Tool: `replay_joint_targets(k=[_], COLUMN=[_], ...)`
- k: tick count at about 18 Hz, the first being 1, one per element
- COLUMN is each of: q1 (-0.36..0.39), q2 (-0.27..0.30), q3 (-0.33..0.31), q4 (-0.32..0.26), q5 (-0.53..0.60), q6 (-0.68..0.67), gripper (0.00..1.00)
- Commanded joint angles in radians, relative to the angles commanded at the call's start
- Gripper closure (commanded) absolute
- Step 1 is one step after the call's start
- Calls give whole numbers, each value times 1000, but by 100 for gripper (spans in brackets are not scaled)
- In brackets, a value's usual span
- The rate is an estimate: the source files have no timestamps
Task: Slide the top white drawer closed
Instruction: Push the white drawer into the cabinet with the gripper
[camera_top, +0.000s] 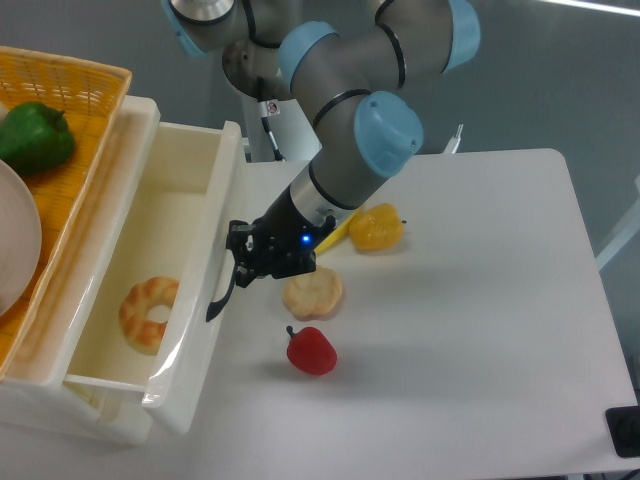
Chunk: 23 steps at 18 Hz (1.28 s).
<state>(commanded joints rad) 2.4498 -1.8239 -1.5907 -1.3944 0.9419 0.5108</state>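
We see the top white drawer (190, 170) pulled wide open at the left of the bench (480, 300), with a ring-shaped bun (148, 313) inside. The gripper (240, 268) is right at the drawer's white front. We cannot tell how wide its jaws are. A red pepper (312, 351) lies nearby.
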Motion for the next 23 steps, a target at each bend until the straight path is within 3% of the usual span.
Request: replay_joint_targets(k=[23], q1=[-121], q2=[-3], q3=[0], q4=[15], q5=[12], q6=[-67], gripper=[100])
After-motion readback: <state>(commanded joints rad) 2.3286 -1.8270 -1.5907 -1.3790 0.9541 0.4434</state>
